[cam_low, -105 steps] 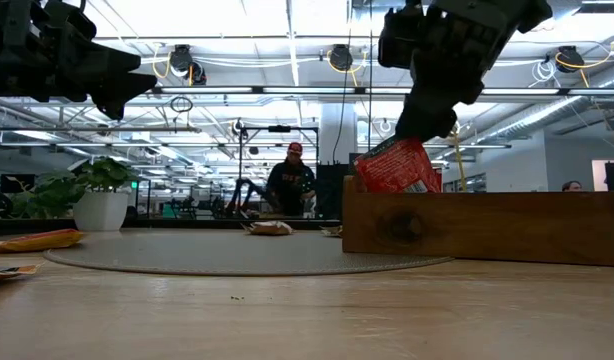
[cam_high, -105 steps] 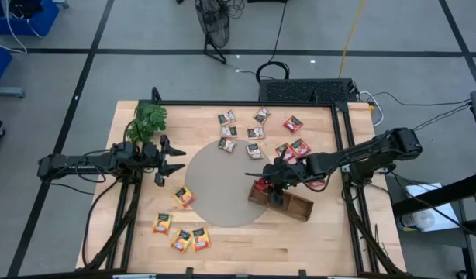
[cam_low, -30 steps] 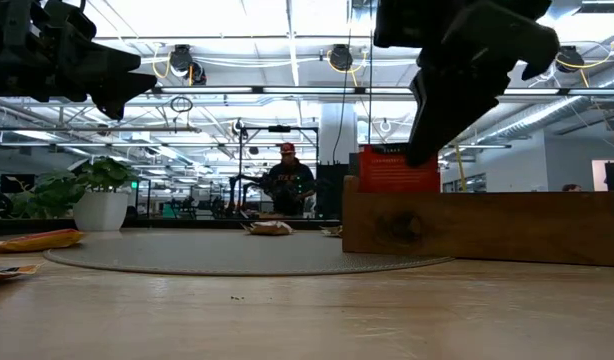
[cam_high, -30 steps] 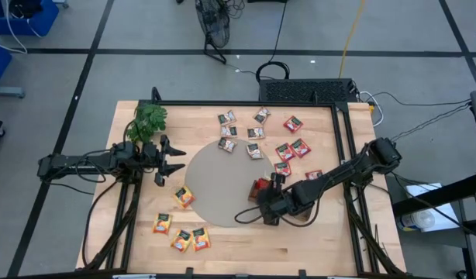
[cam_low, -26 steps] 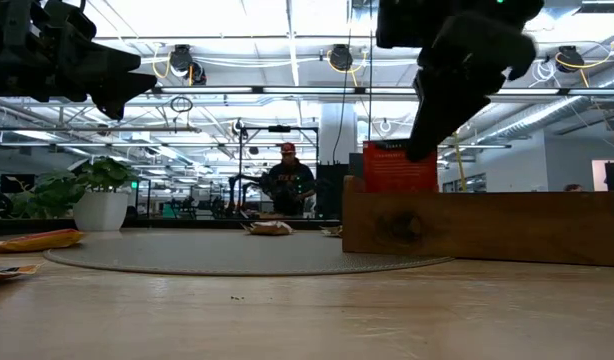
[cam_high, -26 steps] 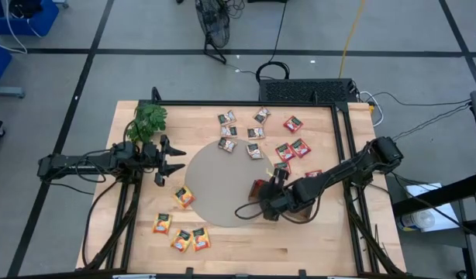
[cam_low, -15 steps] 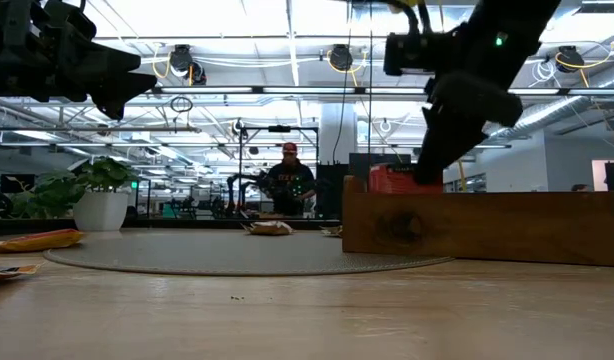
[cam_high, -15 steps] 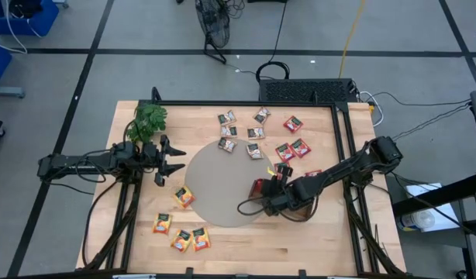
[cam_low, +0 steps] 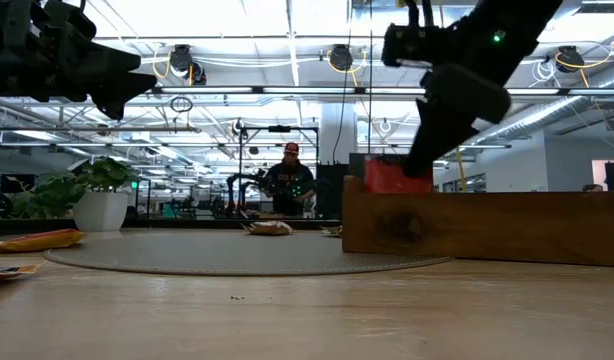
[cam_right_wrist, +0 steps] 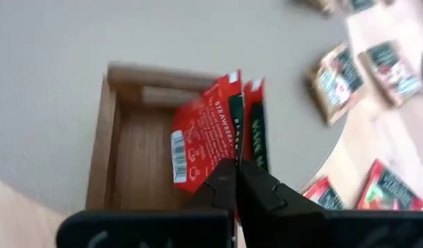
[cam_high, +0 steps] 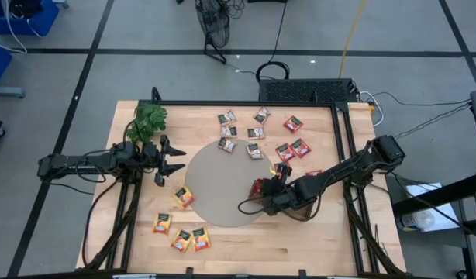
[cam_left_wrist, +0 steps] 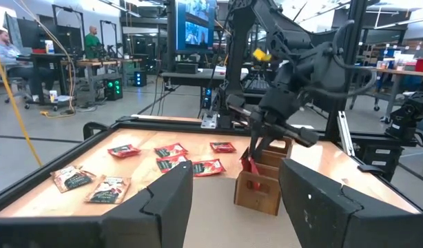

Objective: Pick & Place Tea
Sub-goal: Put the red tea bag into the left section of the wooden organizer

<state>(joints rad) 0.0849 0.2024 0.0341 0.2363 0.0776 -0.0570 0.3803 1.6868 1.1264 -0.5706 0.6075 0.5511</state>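
Note:
Two red tea sachets stand on edge in the end compartment of the wooden tray, which sits partly on the grey round mat. My right gripper is shut and slants down onto their upper edges; the low view shows its tip at the upper edge of the red sachet. Loose tea sachets lie flat on the table: red, grey-white, orange-yellow. My left gripper waits open at the table's left. My right gripper meets the upper edge of the red sachets with its shut fingertips, slanting down from the table's right side. Whether the tips pinch an edge or only press on it, I cannot tell. The sachets stand upright in the tray.
A green leafy plant stands at the far left corner. Several orange-yellow sachets lie near the front left. More red sachets lie just beyond the tray. The rest of the tray runs toward the table's right.
My right gripper has shifted a little toward the table's far edge over the tray and has tipped and closed. The red sachet, which stood tall above the tray wall, now sits lower in the compartment.

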